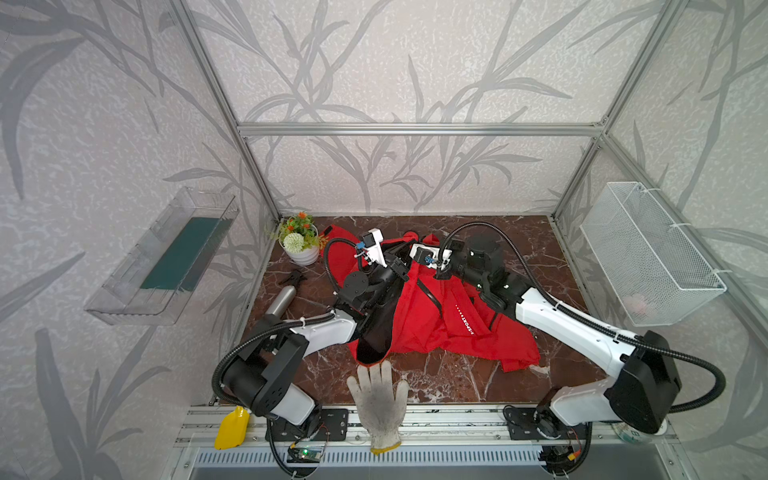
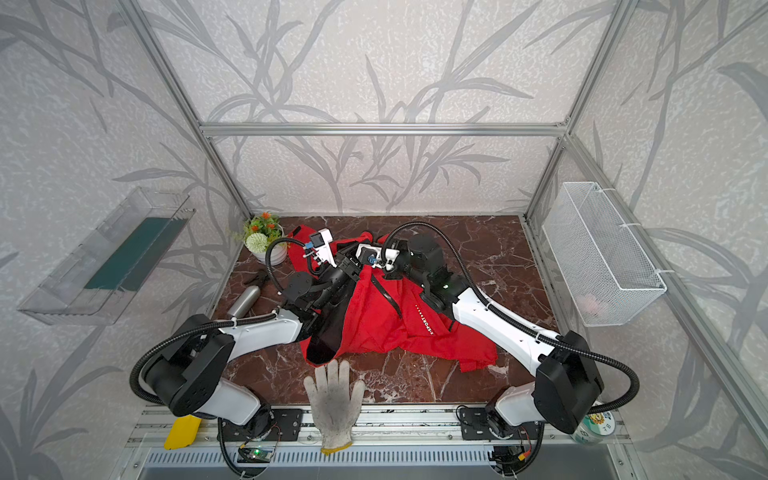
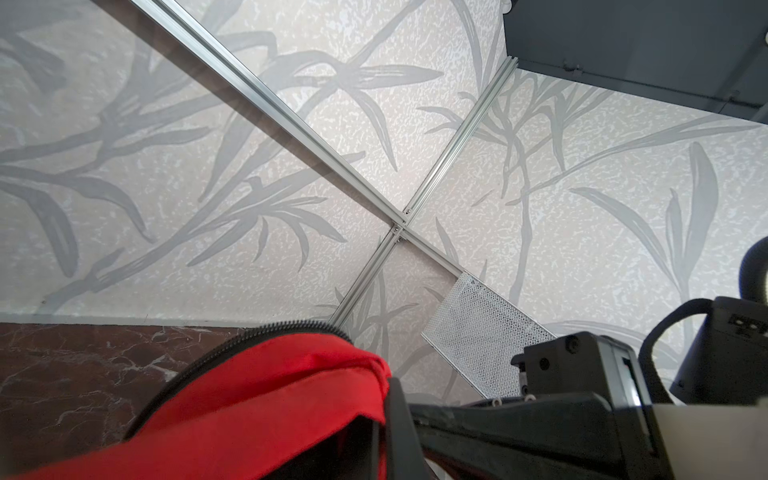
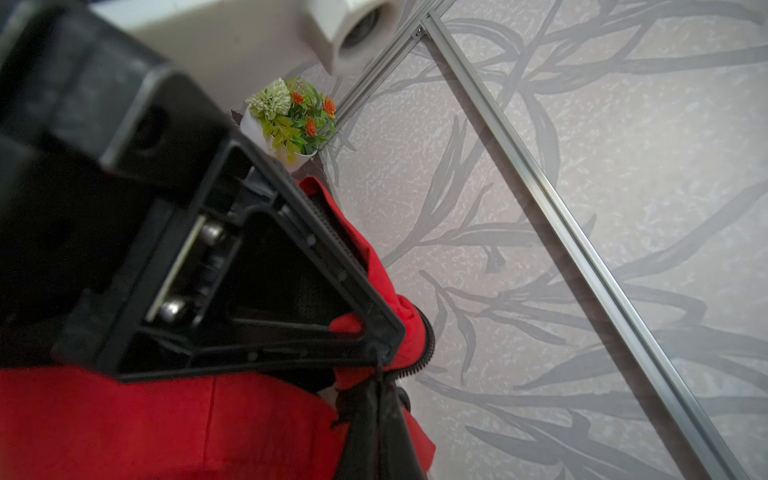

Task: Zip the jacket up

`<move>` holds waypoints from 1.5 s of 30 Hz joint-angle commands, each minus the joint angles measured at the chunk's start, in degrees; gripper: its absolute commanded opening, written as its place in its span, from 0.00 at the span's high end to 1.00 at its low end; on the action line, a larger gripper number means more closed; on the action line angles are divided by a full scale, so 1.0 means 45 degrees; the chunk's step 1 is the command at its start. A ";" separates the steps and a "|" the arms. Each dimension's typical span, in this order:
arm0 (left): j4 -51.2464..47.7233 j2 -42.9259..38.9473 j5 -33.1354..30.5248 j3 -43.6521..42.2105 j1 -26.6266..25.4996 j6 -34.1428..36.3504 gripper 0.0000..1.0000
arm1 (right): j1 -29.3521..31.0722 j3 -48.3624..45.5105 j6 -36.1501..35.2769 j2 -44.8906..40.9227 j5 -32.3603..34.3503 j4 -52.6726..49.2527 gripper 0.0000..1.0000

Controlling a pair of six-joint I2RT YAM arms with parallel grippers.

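The red jacket [image 1: 436, 324] [image 2: 374, 320] lies crumpled on the marble table, its black lining showing at the front left. Its upper part is lifted off the table between the two arms. My left gripper [image 1: 400, 262] [image 2: 352, 261] is shut on a fold of red fabric [image 3: 291, 395] beside the black zipper teeth [image 3: 266, 336]. My right gripper [image 1: 408, 251] [image 2: 353, 250] [image 4: 378, 419] meets it tip to tip and is shut on the jacket's zipper edge [image 4: 424, 353]. In the right wrist view the left gripper's black body [image 4: 249, 291] fills the left side.
A flower pot [image 1: 300, 241] stands at the back left, with a metal bottle [image 1: 282, 299] in front of it. A white work glove [image 1: 380, 399] lies at the front edge and a yellow piece [image 1: 230, 428] on the rail. A wire basket [image 1: 648, 257] hangs on the right wall and a clear tray [image 1: 166, 257] on the left.
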 commanded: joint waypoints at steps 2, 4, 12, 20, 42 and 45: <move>-0.0764 -0.1207 0.0343 -0.0520 0.0002 0.0374 1.00 | -0.0237 0.0059 0.2208 -0.0702 0.0321 0.0886 1.00; -0.1345 -0.1656 0.0321 -0.0663 -0.0024 0.0529 1.00 | -0.0238 0.0077 0.2756 -0.0785 0.0321 0.0937 1.00; -0.4029 -0.3399 0.0648 -0.0774 -0.0065 0.1299 1.00 | -0.0220 0.0035 0.5064 -0.0994 0.0549 0.1277 1.00; -0.6870 -0.4979 0.1096 -0.0676 -0.0110 0.1903 1.00 | -0.0210 0.0162 0.7545 -0.1030 0.1310 0.1473 1.00; -1.5874 -0.7470 0.2891 0.1389 0.0831 0.4515 1.00 | -0.0640 -0.0829 1.2413 -0.2477 0.0856 0.2640 1.00; -1.6128 -0.7643 0.3049 0.1536 0.1015 0.4676 1.00 | -0.0629 -0.1062 1.2739 -0.2779 0.0040 0.3011 1.00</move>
